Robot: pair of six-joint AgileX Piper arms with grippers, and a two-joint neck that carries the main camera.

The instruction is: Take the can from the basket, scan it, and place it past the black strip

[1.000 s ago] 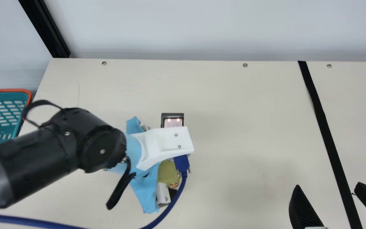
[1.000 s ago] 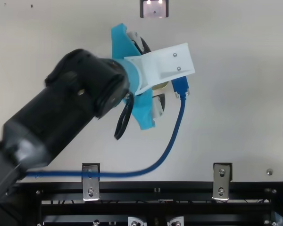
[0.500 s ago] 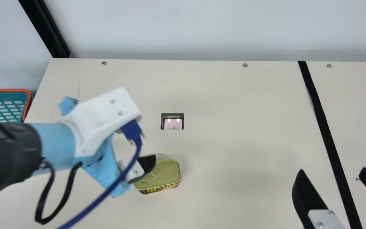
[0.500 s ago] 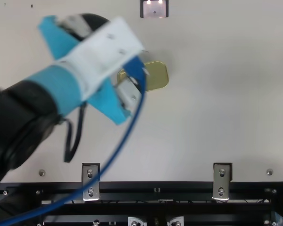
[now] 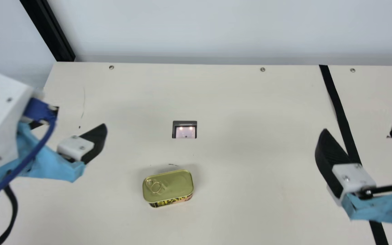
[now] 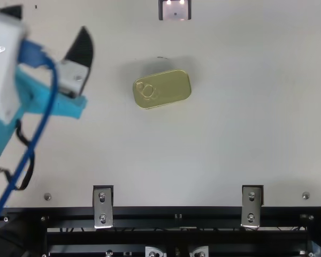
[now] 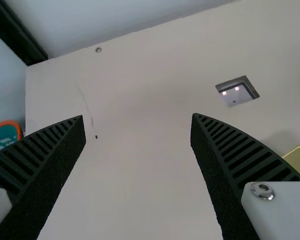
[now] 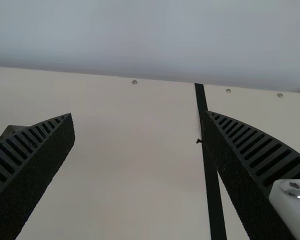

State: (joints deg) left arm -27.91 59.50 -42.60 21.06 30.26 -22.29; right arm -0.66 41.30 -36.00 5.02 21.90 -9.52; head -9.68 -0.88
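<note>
- Can (image 5: 168, 187), flat and rectangular in metal with a gold lid, sits on the cream table (image 5: 250, 170), lid up, just on the near side of the dark-framed scanner window (image 5: 185, 131) with its two small lights!
- And look at the black left end effector (image 7: 138, 117): released, its ribbed jaws wide apart with nothing between them, well off to the can's left.
- Why park it there? My reading: a handover, the can set down mid-table where the other arm can get at it.
- Over by the long black strip (image 5: 340, 115), the black right end effector (image 5: 360, 128) is released too, empty, spread wide for a pick-up.
- The teal basket with the orange rim (image 7: 10, 123) lies off at the left edge; the can is already out of it.
- Scanned? Can't be told from here, folks, but the crossing is surely still to come.
- Next call: right arm in, square to that slanted can, because a skewed grip could spin it.
</note>
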